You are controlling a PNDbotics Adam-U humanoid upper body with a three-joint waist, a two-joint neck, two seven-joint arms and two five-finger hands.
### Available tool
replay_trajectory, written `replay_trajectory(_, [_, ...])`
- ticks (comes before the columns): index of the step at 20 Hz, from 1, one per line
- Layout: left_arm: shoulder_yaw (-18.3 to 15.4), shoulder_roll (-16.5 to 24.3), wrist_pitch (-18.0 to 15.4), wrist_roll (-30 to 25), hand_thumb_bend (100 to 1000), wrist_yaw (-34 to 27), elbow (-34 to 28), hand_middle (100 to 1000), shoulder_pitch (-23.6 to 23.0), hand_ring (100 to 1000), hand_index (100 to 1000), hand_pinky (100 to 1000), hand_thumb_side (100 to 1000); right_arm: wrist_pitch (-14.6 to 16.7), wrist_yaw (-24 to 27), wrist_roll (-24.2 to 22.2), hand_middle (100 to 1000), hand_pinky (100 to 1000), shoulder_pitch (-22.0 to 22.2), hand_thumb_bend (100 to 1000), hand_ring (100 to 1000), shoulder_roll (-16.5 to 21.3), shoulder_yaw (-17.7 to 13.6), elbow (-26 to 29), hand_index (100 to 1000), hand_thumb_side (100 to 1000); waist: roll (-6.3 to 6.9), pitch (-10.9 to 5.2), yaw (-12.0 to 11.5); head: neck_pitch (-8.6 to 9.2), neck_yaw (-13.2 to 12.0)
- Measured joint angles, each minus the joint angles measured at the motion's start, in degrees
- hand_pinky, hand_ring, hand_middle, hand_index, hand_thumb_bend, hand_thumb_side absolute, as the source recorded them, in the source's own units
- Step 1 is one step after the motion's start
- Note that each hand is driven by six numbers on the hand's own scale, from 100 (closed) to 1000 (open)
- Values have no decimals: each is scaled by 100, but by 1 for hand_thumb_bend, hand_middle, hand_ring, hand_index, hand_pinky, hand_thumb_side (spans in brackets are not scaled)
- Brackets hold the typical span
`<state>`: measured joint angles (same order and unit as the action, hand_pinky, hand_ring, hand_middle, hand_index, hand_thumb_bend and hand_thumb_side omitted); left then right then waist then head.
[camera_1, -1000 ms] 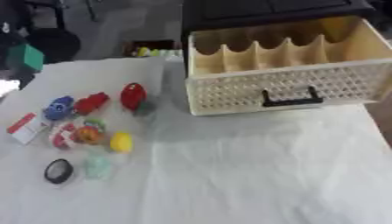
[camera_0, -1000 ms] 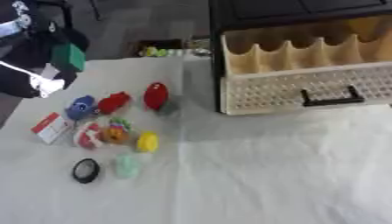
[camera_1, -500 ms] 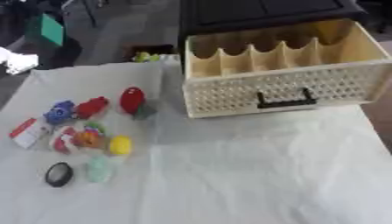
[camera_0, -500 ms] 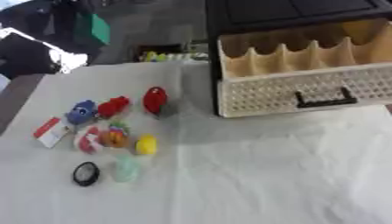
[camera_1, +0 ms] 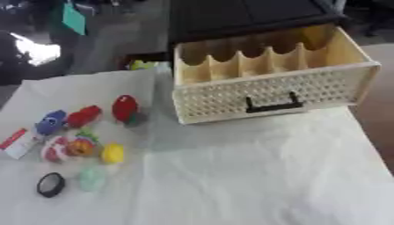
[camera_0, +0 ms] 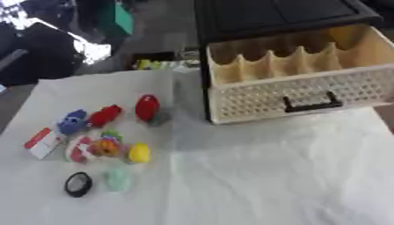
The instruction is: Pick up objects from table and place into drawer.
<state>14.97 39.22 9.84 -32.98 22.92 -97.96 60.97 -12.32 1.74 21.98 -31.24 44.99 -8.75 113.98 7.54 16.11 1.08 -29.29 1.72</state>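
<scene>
Holding green object (camera_0: 115,18), left hand (camera_0: 58,33) raised upper-left; fingers unclear.

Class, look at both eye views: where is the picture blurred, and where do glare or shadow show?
Left eye view: everything is soft, so the small toys lack detail; white glare burns out the upper left; a grey shadow lies before the drawer. Right eye view: equally blurred, with a similar glare patch at upper left.
</scene>
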Motion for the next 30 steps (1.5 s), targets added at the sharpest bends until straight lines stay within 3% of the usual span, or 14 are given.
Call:
replay_trajectory(13, [194,-799,84,6,100,-121,307,404,398,429,511,276,339,-34,43,-4,353,373,-16,397,365,-96,-1,0,723,1000,48,-19,70,23,25])
replay_trajectory(30, [397,-1275,-3,324,100,119,1037,410,663,433,520,280,369,-65,87,-5,351,372,-97,391,362,-196,-2,0,720,1000,232,41,261,17,9])
